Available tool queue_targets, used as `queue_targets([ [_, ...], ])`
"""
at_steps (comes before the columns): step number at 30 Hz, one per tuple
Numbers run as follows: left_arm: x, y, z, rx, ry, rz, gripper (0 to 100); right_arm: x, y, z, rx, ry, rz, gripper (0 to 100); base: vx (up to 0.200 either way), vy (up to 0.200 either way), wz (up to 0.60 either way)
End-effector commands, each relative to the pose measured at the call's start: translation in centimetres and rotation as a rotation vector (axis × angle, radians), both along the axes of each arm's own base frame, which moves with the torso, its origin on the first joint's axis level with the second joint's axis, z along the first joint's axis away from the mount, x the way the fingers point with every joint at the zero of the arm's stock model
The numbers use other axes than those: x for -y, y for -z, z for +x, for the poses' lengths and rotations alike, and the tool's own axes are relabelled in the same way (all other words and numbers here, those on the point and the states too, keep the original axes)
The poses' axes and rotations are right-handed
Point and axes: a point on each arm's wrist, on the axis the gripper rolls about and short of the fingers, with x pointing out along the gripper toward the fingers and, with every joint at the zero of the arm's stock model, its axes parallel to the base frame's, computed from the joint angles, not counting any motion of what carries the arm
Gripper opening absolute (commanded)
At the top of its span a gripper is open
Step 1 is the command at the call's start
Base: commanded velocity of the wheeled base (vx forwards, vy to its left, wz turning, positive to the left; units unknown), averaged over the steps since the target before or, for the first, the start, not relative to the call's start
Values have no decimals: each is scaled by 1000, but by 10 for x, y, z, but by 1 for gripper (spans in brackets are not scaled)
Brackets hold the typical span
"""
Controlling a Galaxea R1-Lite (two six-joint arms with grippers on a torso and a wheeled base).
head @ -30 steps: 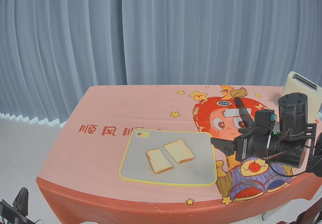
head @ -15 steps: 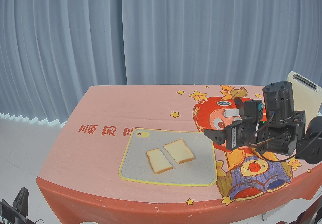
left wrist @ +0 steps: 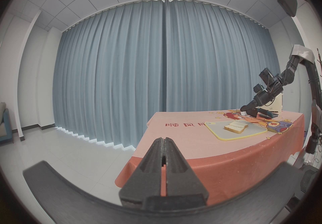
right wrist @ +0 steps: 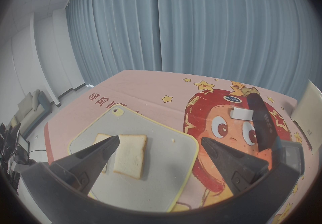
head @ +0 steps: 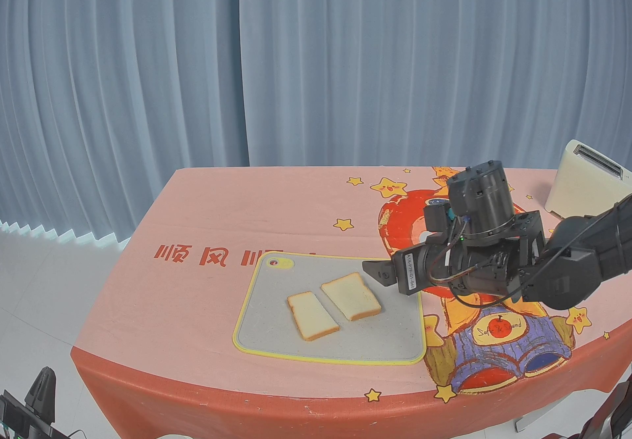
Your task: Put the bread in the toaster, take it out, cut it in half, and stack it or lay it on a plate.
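Two halves of bread lie side by side on the grey, yellow-rimmed cutting board [head: 388, 328]: the left half [head: 313, 315] and the right half [head: 351, 295]. My right gripper [head: 382, 272] hangs open over the board's right edge, a short way right of the bread. In the right wrist view its fingers frame the right half [right wrist: 130, 155], and one finger covers part of the left half [right wrist: 100, 139]. The cream toaster [head: 586, 180] stands at the table's far right. My left gripper [left wrist: 163, 164] is shut on nothing, low and off the table's left side.
A black-bladed knife [right wrist: 263, 122] lies on the tablecloth right of the board, next to a small white rectangle [right wrist: 242, 114]. The table's left end [head: 191, 223] is bare cloth. A curtain hangs behind the table.
My right arm has swung left from the table's right side, bringing its open gripper to the board's right edge. The bread has not moved.
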Motion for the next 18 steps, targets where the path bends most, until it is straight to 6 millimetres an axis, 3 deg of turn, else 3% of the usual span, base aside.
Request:
queue_targets([
  [1,0,5,1,-12,-1,0,0,-9,19,9,-38,-4,-31,100,0,0,0],
  [10,0,5,1,-12,-1,0,0,-14,36,13,-52,16,-81,100,0,0,0],
  [18,0,5,1,-12,-1,0,0,-18,37,14,-48,19,-89,100,0,0,0],
])
